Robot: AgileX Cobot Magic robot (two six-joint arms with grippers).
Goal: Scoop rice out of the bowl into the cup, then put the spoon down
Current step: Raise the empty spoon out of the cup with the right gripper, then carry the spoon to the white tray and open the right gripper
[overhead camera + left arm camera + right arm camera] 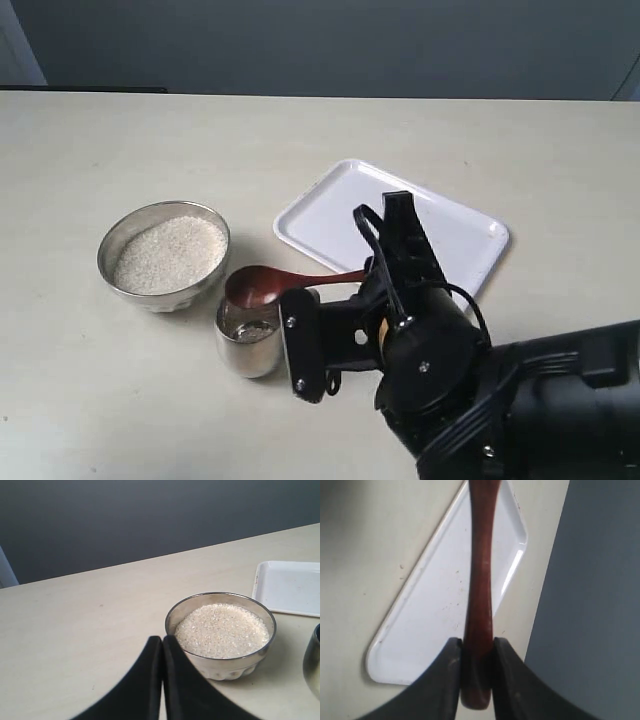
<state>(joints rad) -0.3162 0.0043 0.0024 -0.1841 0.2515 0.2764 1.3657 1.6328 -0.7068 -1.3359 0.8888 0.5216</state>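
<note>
The steel bowl [120,240] stands at the left, filled with white rice [170,253]. Beside it, to the right and nearer, stands the small steel cup [247,345]. The red-brown spoon [258,285] hangs with its oval bowl right over the cup's rim, and no rice shows in it. My right gripper [372,272] is shut on the end of the spoon handle [480,580]. In the left wrist view my left gripper [162,640] is shut on nothing, just short of the bowl [172,617] and its rice [222,630]. The cup [312,660] shows at that view's edge.
A white rectangular tray [460,235] lies on the beige table behind my right arm, also seen as the tray [435,630] under the spoon handle and the tray [290,587] beyond the bowl. The black right arm [520,400] fills the near right corner.
</note>
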